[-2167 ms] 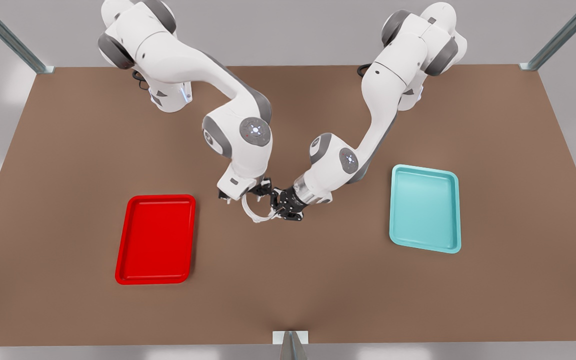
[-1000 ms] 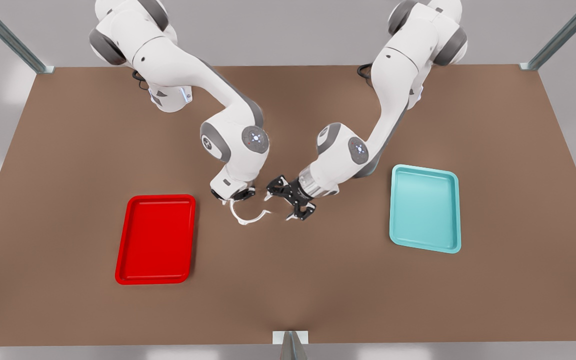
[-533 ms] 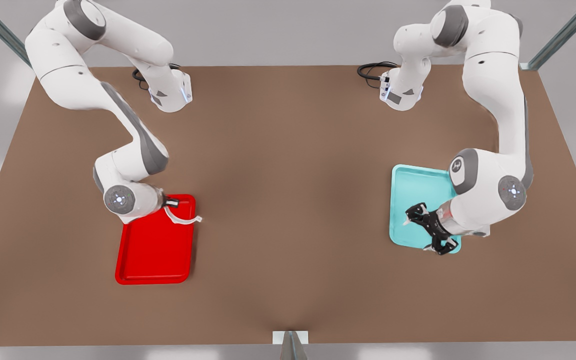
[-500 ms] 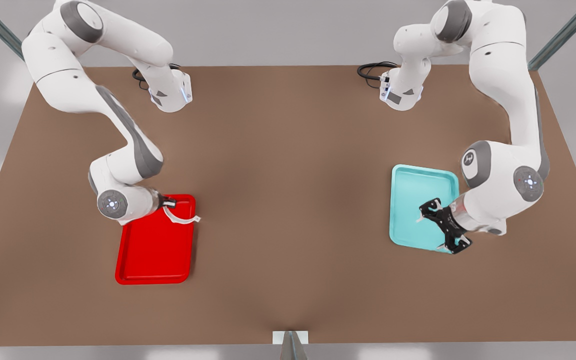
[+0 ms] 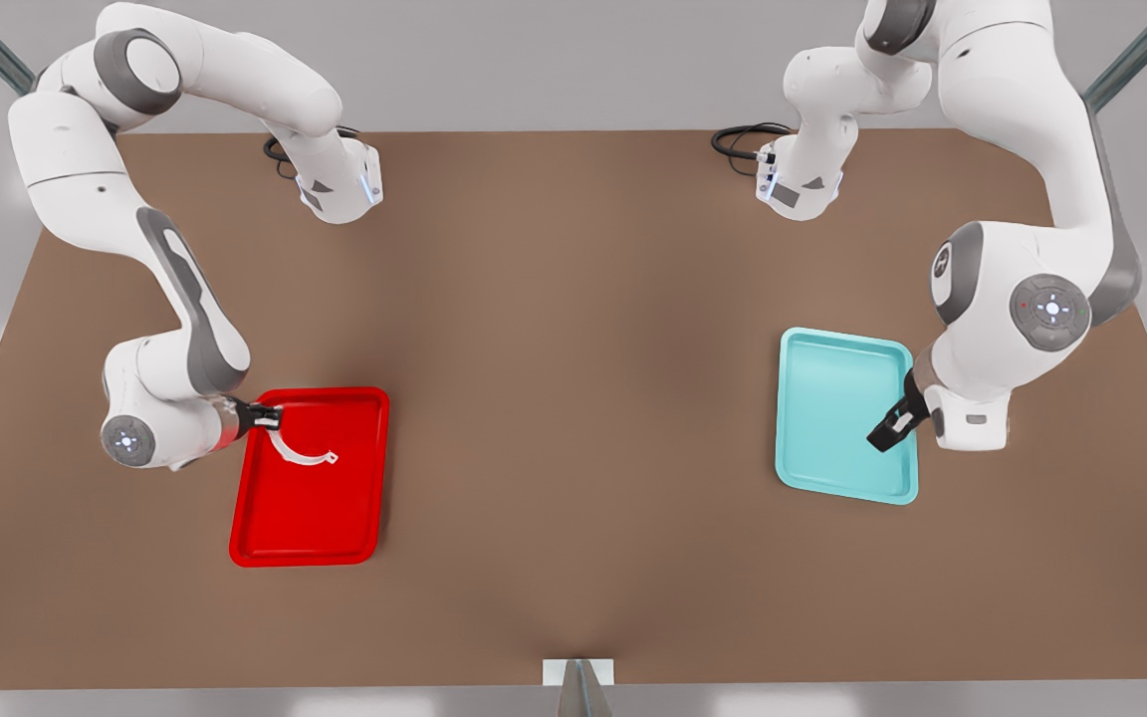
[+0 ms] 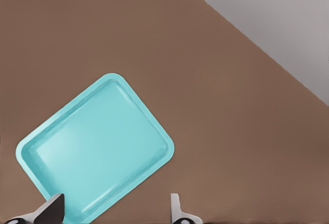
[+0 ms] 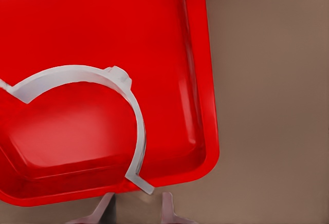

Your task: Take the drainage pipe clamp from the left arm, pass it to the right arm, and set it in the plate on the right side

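The white half-round drainage pipe clamp (image 5: 301,457) is over the inside of the red plate (image 5: 310,528), at the front view's left. My right gripper (image 5: 272,418) is open at one end tab of it, at the plate's far left corner. In the right wrist view the clamp (image 7: 134,116) arcs over the red plate (image 7: 201,80), and its end tab sits between my right gripper's (image 7: 136,209) fingertips. My left gripper (image 5: 889,431) is over the near right edge of the teal tray, open and holding nothing. Its fingertips (image 6: 53,209) stand wide apart in the left wrist view.
The teal tray (image 5: 837,398) lies on the brown table (image 5: 573,398) at the front view's right, and shows as the teal tray (image 6: 97,147) in the left wrist view. Both arm bases and black cables (image 5: 738,139) are at the table's far edge.
My right gripper has carried the clamp toward the front view's left, from the plate's far right corner to above its inside. My left arm has drawn back and turned beside the teal tray.
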